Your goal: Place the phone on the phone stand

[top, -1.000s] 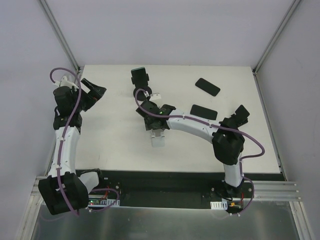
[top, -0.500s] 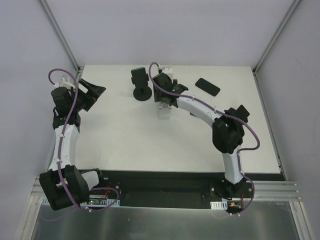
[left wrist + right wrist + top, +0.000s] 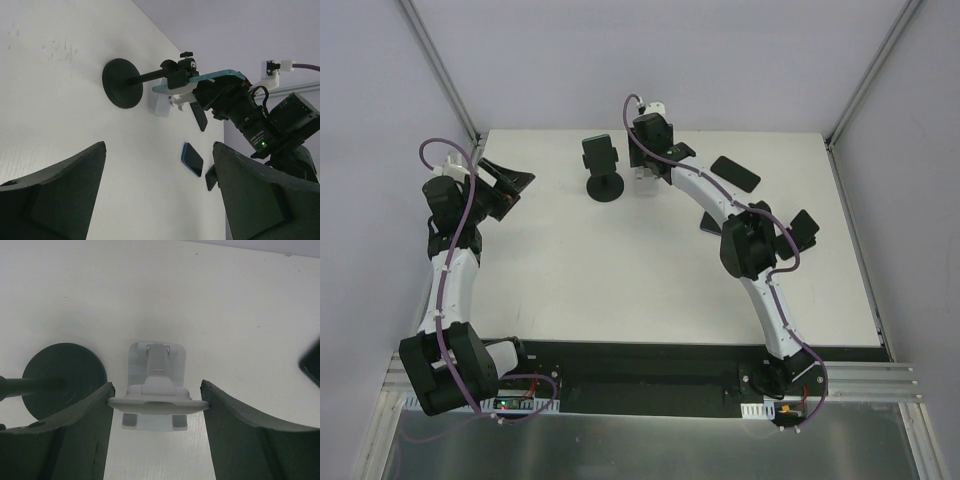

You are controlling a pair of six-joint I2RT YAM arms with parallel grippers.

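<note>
**Phone not yet placed: right pincer holds the stand, not a handset**

Your right pincer is pressed together on the white stand, with one finger against each end of its top plate. It holds the stand at the far side of the counter, just beside the round base of the black stand. From these views you cannot tell whether the white stand's foot is already resting on the surface or hangs just above it.

The black stand already carries a teal phone clamped in its cradle, so that one looks finished or irrelevant to your job.

The candidates for the task lie further out. A black phone lies flat near the far right corner, well apart from the white stand. In the left wrist view a blue phone also lies flat, nearer the arm bases.

Your left pincer is spread wide with nothing between its fingers. It hovers at the left edge, aimed across at the stands.

My judgement is that you are at the set-up stage. Setting the stand down and letting go comes first. Picking up a phone, carrying it over and seating it on the white stand all remain to be done.
</note>
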